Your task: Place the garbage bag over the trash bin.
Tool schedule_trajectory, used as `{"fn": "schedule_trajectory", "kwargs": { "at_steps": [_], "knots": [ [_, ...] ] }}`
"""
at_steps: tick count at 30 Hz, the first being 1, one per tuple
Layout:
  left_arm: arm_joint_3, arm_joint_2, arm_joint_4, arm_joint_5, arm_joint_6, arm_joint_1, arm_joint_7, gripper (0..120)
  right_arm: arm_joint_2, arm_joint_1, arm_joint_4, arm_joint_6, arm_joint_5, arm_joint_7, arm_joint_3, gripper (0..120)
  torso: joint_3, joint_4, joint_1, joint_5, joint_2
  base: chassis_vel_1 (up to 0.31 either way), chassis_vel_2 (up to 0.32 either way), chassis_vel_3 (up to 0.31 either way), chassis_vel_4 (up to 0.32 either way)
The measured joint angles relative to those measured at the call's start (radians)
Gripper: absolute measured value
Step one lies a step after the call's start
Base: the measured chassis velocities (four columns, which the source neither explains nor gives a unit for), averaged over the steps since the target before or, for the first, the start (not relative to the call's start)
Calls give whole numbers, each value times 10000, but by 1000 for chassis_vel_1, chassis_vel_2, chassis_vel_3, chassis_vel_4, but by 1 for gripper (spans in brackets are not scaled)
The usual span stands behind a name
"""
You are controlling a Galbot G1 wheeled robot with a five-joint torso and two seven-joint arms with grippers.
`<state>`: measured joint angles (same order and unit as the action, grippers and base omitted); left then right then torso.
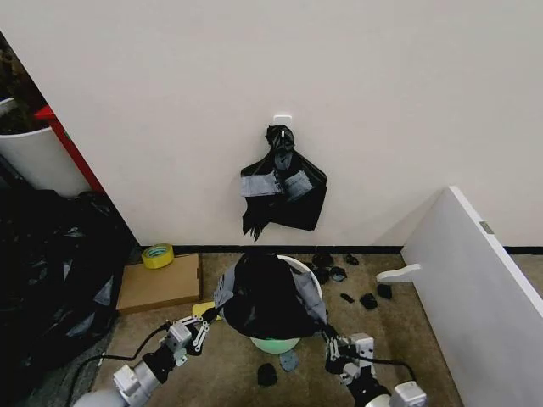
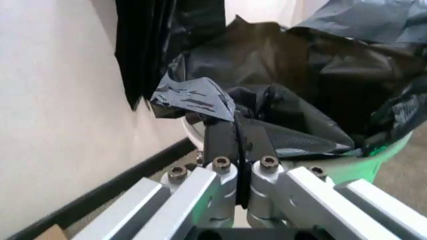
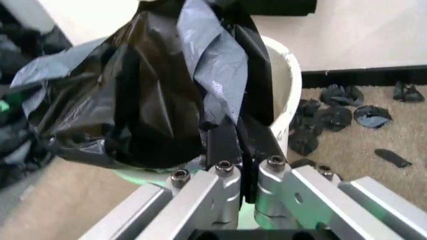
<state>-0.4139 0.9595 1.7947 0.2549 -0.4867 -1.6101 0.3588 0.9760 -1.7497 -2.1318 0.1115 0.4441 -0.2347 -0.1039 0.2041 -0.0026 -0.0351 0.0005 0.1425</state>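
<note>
Both arms reach forward and low from either side of the bin [image 1: 293, 270]. The left tool [image 1: 206, 317] is pressed together on a fold of the bag [image 1: 267, 297] at the bin's left side; the right tool [image 1: 327, 333] pinches the bag's edge at the right side — fingers [image 3: 223, 142] together. The black bag lies bunched over the bin's mouth, between the two tools, draping over the bin's rim, the bin standing on the floor by the wall.
</note>
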Motion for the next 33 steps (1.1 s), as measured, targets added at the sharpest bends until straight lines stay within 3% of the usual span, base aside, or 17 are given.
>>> {"fn": "schedule_trajectory", "kwargs": {
  "at_steps": [3,13,26,33],
  "knots": [
    [142,31,-129,-325,-36,8,-284,0,41,36,175,10,-76,20,46,0,0,0,0,1,0,0,0,0,0],
    [189,-24,13,-2079,16,-591,-2613,0,366,164,620,-303,-480,-388,259,0,0,1,0,2,0,0,0,0,0],
    [709,917,-1210,-2479,153,43,-2805,0,602,322,1574,-582,-1909,-611,176,0,1,0,0,0,0,0,0,0,0],
    [800,1481,-1652,-2397,285,434,-2819,0,814,747,2329,-117,-2198,-230,-8,0,1,0,0,1,0,0,0,0,0]
  ]
}}
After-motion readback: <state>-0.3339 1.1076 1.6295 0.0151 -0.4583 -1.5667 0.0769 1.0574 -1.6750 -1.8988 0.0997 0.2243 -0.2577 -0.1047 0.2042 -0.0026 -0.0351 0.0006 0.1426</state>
